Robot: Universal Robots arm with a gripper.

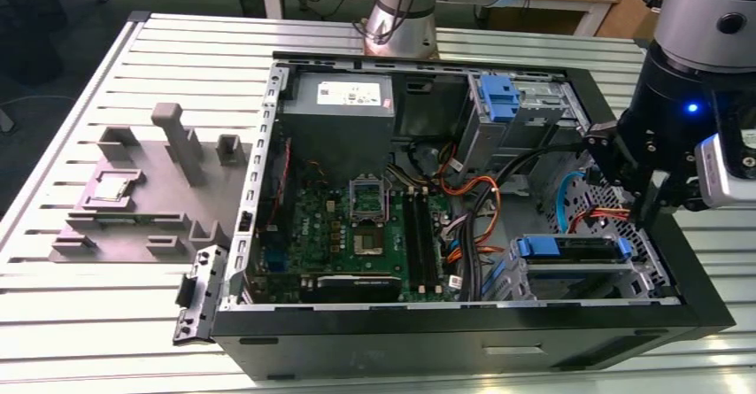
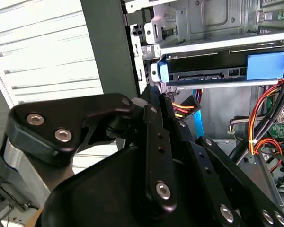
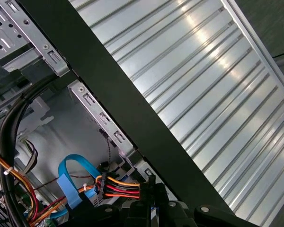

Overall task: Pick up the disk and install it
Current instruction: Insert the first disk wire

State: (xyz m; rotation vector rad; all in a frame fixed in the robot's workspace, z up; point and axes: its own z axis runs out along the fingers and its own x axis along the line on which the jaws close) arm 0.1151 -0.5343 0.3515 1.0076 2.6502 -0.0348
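Note:
The disk [image 1: 575, 250] lies flat in the metal drive cage at the near right corner of the open computer case [image 1: 473, 328], with its blue rail showing at one end. In the second wrist view the disk [image 2: 217, 71] sits in the cage slot, with blue plastic at both ends. My gripper [image 1: 652, 206] hangs just above and to the exterior view's right of the disk, close to the case's right wall. Its black fingers [image 2: 150, 101] are drawn together with nothing between them, apart from the disk.
A grey power-supply box [image 1: 340, 102] and an upright blue bracket [image 1: 498, 102] stand at the case's far side. The motherboard [image 1: 354, 226] fills the middle. Orange and yellow cables [image 3: 118, 187] and a blue ribbon cable [image 3: 71, 182] run near the gripper. A grey fixture [image 1: 154, 181] sits on the slatted table.

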